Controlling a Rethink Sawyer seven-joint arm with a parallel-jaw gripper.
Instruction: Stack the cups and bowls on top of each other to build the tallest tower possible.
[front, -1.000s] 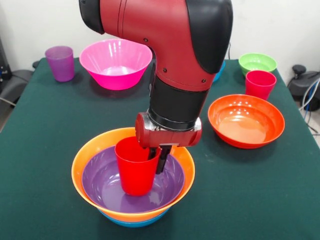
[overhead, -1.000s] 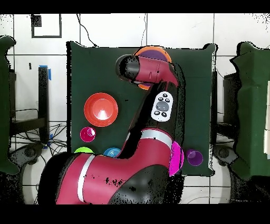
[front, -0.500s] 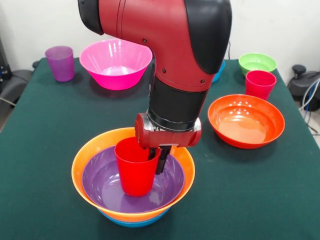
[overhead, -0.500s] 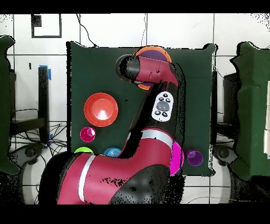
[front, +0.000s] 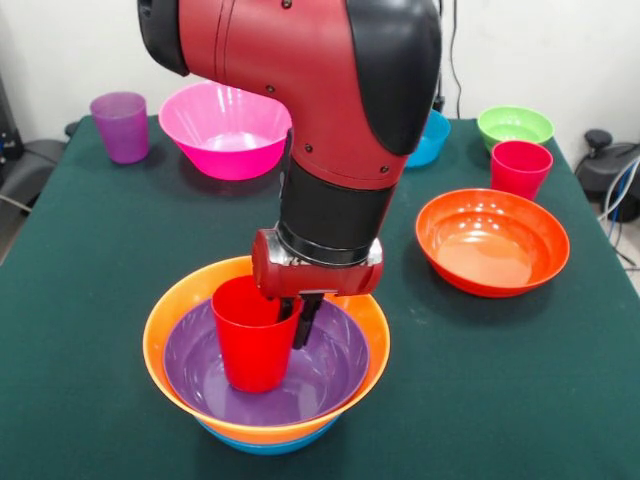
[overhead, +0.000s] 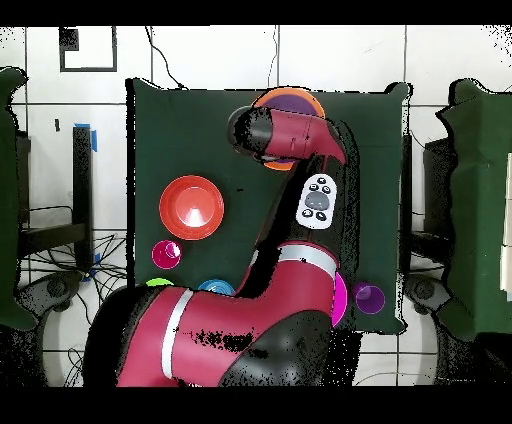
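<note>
Shifted sideways since a second ago, the gripper (front: 293, 322) carries its red cup (front: 254, 335) toward the left side of the purple bowl (front: 330, 370), clamped on the cup's rim with one finger inside. The cup stands upright inside that bowl, which nests in an orange bowl (front: 180, 300) over a blue one (front: 268, 446). Pink bowl (front: 222, 130), purple cup (front: 121, 126) and red-orange bowl (front: 492, 242) stand apart.
</note>
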